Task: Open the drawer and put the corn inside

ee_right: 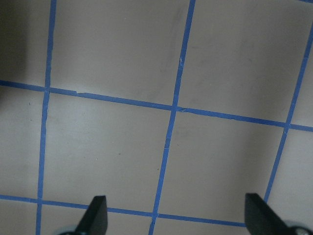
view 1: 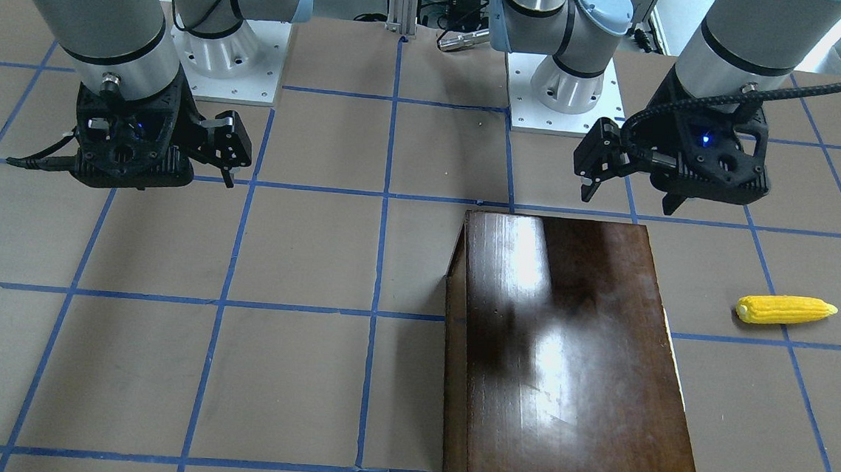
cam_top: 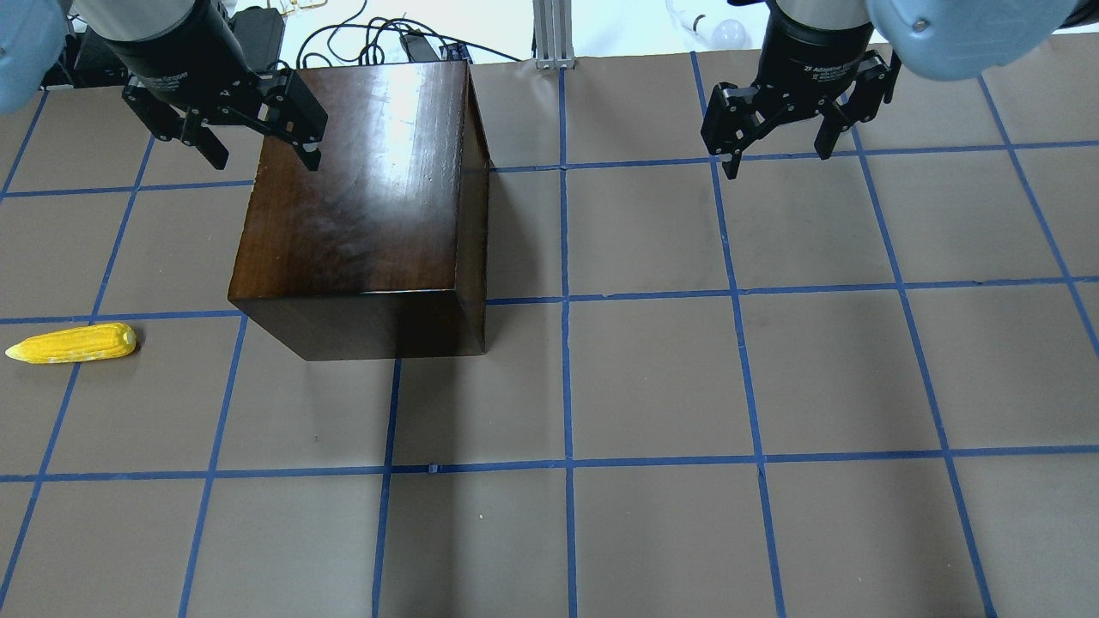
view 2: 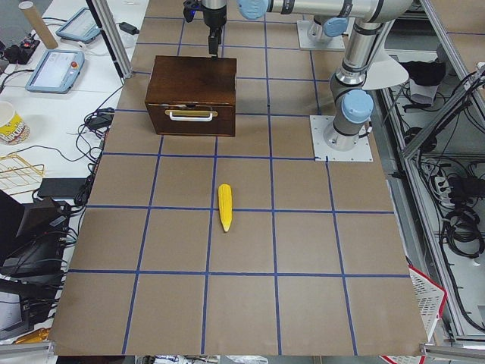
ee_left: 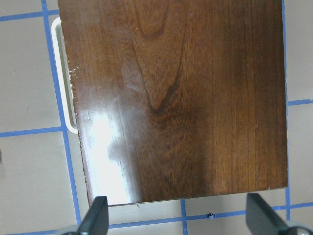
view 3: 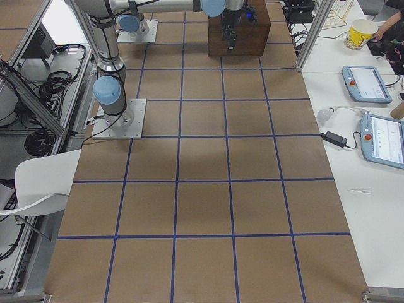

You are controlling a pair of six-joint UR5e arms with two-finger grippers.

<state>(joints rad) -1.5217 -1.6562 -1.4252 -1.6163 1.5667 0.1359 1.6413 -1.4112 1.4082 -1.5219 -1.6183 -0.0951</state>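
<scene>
Table (cam_top: 652, 386) w/ blue tape grid is carrying everything. Dark wooden box (cam_top: 361, 197) is sitting by the edge opposite the robot. Drawer (view 2: 189, 125) is sitting fully shut in the box, its white handle (view 2: 191, 115) facing the table's left end. L gripper (cam_top: 262, 154) is hanging above the box top, fingers spread wide, holding nothing. R gripper (cam_top: 780, 154) is hanging over bare table, fingers likewise spread, empty. Corn (cam_top: 73, 343) is lying betw. box and left end, well apart from the box, tip pointing at that end.
</scene>
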